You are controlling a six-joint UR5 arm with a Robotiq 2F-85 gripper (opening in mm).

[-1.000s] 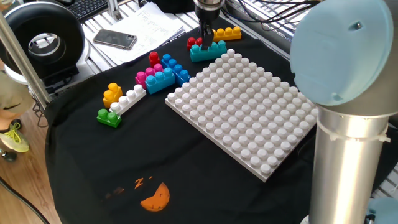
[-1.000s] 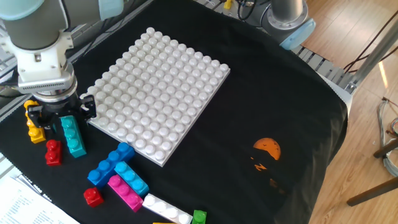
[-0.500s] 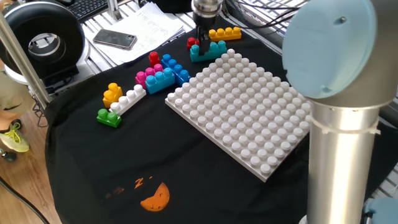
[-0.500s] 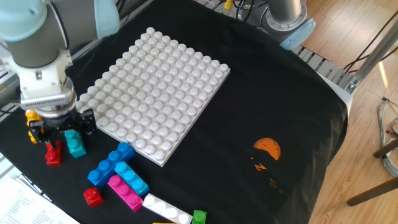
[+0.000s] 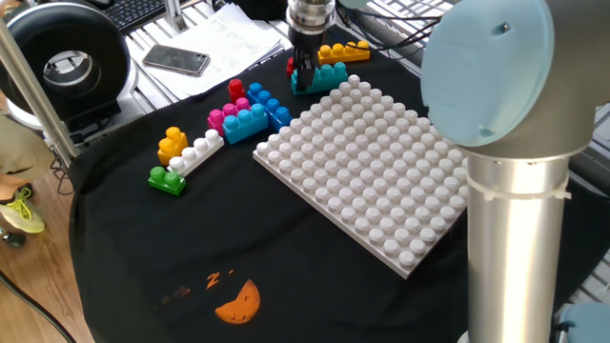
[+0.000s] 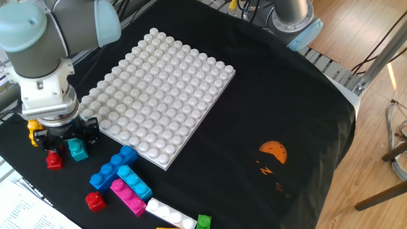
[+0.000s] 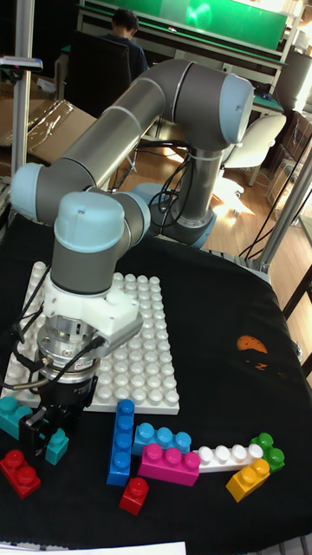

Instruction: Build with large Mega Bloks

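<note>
My gripper [image 6: 62, 141] is down over a teal Mega Blok [image 6: 78, 151] on the black cloth beside the white baseplate [image 6: 159, 83]. It is open, with one finger on either side of the brick. The tall fixed view shows the gripper [image 7: 45, 427] hiding the middle of the teal brick [image 7: 12, 415], whose two ends stick out. In one fixed view the gripper [image 5: 305, 70] stands at the left end of the teal brick [image 5: 326, 76]. A red brick [image 6: 54, 159] and a yellow brick [image 6: 33, 132] lie close by.
A cluster of blue [image 7: 121, 442], pink [image 7: 169, 466], white [image 7: 227, 455], green [image 7: 269, 451], yellow [image 7: 250, 479] and small red [image 7: 134, 495] bricks lies in front of the baseplate. A phone [image 5: 176, 60] and papers sit beyond the cloth. An orange print [image 6: 275, 152] marks the cloth.
The gripper has come down onto the teal brick and now covers more of it. The brick and the other pieces have stayed in place.
</note>
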